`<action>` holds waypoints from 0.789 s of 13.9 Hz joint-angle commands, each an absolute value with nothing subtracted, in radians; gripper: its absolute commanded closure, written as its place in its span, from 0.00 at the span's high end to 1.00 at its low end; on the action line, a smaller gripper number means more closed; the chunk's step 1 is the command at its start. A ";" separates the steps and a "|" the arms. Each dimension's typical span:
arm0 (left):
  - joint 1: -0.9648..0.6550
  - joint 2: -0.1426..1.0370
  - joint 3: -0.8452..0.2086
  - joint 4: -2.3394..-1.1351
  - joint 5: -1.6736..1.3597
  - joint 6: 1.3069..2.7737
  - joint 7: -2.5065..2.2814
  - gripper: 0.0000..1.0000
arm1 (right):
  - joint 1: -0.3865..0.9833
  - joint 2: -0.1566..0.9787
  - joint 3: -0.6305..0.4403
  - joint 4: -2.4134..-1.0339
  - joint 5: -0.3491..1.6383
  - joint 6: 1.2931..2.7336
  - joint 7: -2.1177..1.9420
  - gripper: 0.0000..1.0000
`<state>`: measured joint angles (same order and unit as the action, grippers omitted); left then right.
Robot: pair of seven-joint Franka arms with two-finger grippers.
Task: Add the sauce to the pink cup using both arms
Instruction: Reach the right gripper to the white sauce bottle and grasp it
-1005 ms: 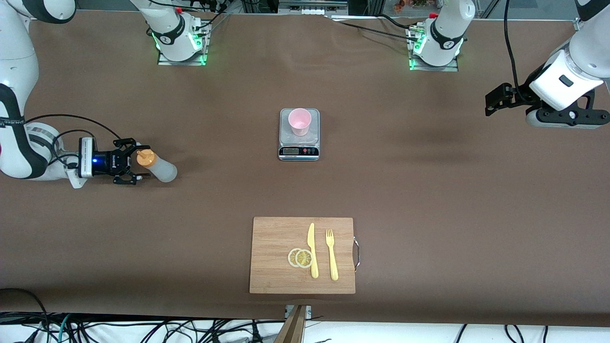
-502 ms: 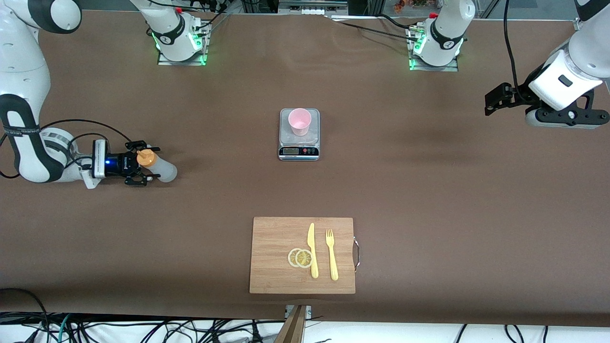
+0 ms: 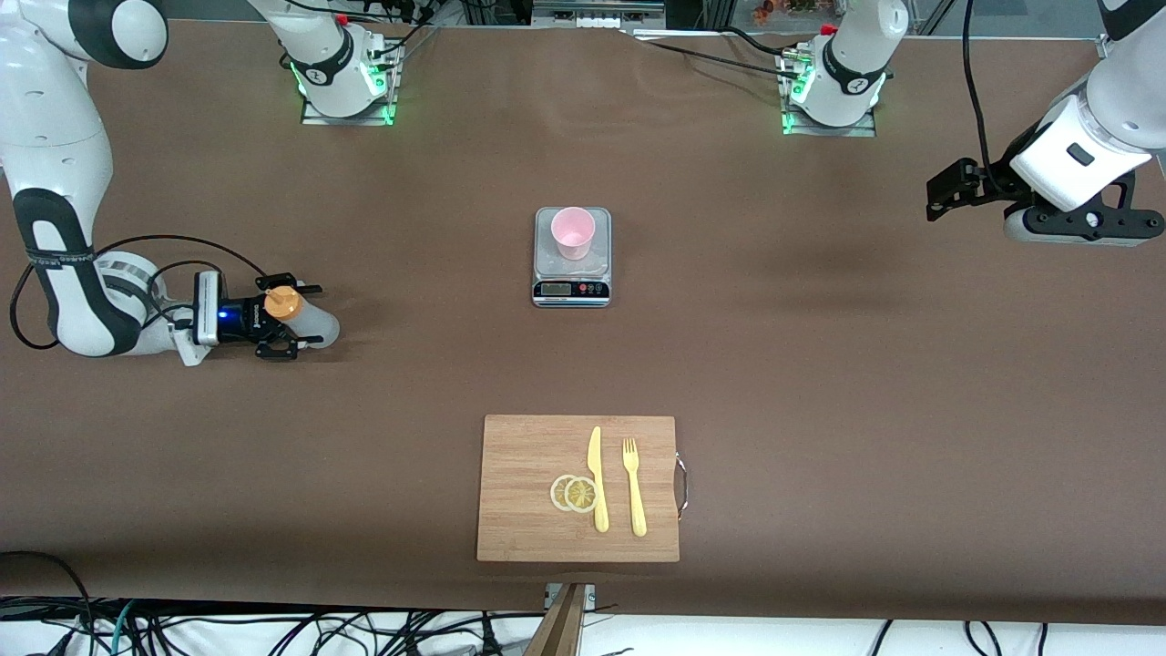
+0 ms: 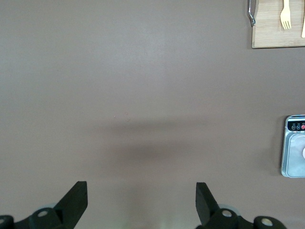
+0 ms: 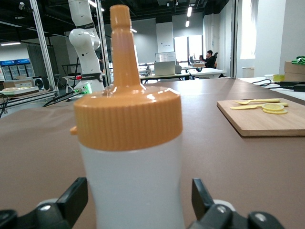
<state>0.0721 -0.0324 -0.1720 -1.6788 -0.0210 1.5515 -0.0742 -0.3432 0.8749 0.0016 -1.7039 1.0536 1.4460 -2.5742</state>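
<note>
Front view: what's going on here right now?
The right gripper sits low at the table around the sauce bottle, fingers on either side of its body, apparently not clamped on it yet. The pink cup stands on a small scale mid-table. The left gripper waits open above the left arm's end of the table, holding nothing.

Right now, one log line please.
right gripper: open around sauce | left gripper: open, waiting | pink cup: on scale
</note>
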 commanded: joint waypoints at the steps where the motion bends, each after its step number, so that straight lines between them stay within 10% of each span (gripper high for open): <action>1: 0.069 -0.034 -0.175 -1.672 -0.014 1.537 -0.066 1.00 | -0.337 0.887 0.003 -1.697 1.075 1.439 -2.606 0.39; 4: 0.071 -0.034 -0.175 -1.672 -0.014 1.532 -0.066 1.00 | -0.339 0.888 0.002 -1.694 1.074 1.439 -2.606 0.00; 11: 0.071 -0.034 -0.181 -1.671 -0.014 1.531 -0.066 1.00 | -0.304 0.876 -0.002 -1.594 1.065 1.466 -2.518 0.00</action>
